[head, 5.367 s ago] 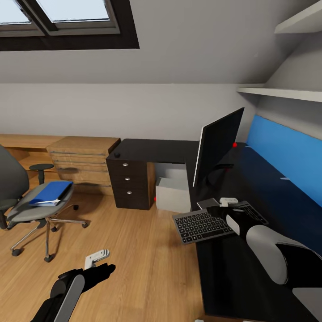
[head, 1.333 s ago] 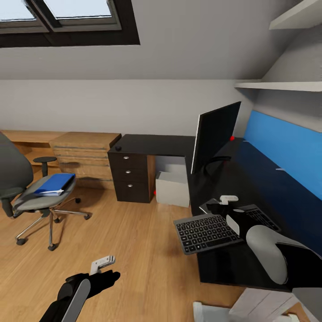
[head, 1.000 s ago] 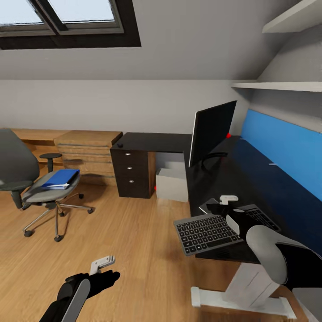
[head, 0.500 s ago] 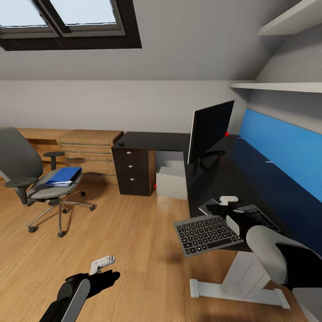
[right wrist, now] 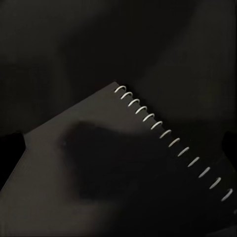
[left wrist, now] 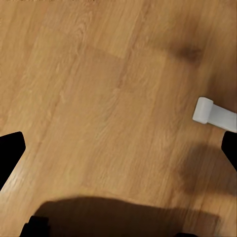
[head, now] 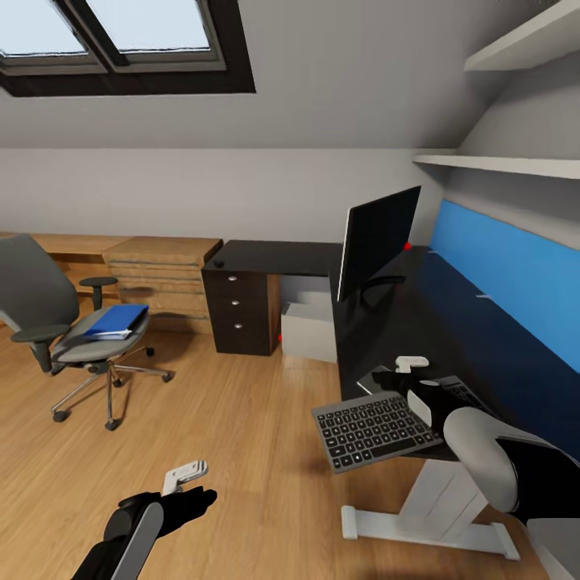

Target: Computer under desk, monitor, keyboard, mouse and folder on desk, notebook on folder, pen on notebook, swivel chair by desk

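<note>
Keyboard (head: 374,430): lying on the desk beside the right gripper (head: 400,379), overhanging the desk (head: 419,322) end. Left gripper (head: 184,477): spread wide over oak floor (left wrist: 89,98), nothing held. Spiral-bound notebook (right wrist: 108,168) is seen beneath the right gripper.

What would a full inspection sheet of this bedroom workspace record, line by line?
Surface: desk, glossy black, mostly bare.
Job's things: monitor upright on desk; keyboard jutting past desk's near edge; mouse above the drawers; notebook flat on desk; folder on swivel chair, away from desk; computer under desk.
Clutter: nothing seen.
Grippers: left gripper over floor, jaws open, empty; right gripper over notebook beside keyboard, jaws open.
Cables: nothing seen.
Surroundings: oak floor, skylight, oak cabinets.
</note>
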